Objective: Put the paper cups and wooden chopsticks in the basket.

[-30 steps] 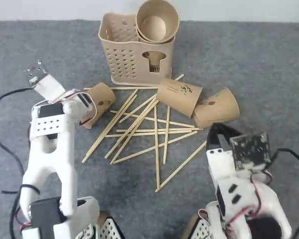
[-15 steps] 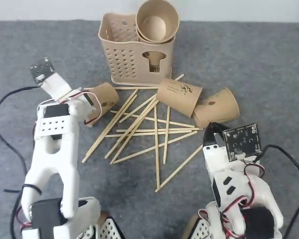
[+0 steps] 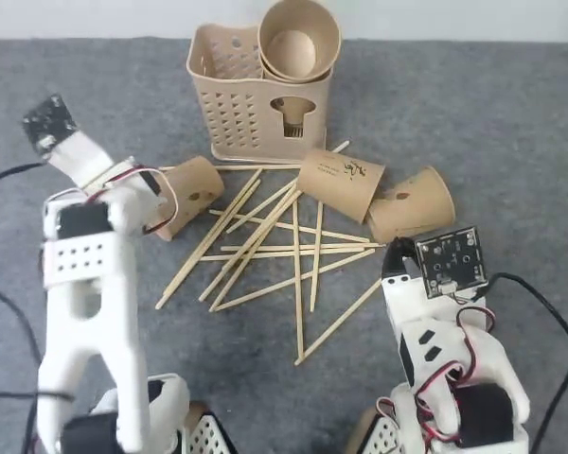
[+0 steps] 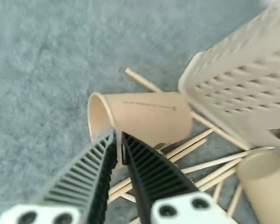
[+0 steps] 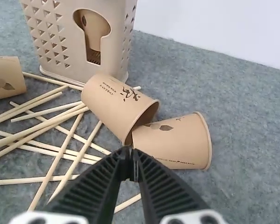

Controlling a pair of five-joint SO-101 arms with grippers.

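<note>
**Q.** Fig. 1, stage of work: what was in hand when you looked?

**A.** Cup collection, by my reading. Nested paper cups [image 3: 298,43] stood in the basket [image 3: 237,104] at the back of the desk [image 3: 511,123]. Three more cups lay on their sides in front of it. The wooden chopsticks [image 3: 296,248] lay scattered on the desk among them.

**Q.** (a) Left arm?

**A.** It stretched forward from its base with the wrist bent over. The left tool [image 4: 116,136] pointed down at the mouth of the lone paper cup [image 4: 144,116], which lay near the basket's corner. The jaws were clenched to a thin slit, tips at the cup's rim. Whether the cup wall sat between them I could not tell.

**Q.** (b) Right arm?

**A.** It was folded low near its base. The right tool [image 5: 130,158] was clenched on nothing and aimed at the middle paper cup [image 5: 116,105] and the outermost paper cup [image 5: 175,140]. Those two touched, the mouth of one against the other. The tips hovered short of both.

**Q.** And the next move?

**A.** Probably a lift of the lone paper cup toward the basket. That would call for a sure pinch on the thin rim and a clear drop beside the nested cups. The right tool would have to release before it could take either cup.
</note>
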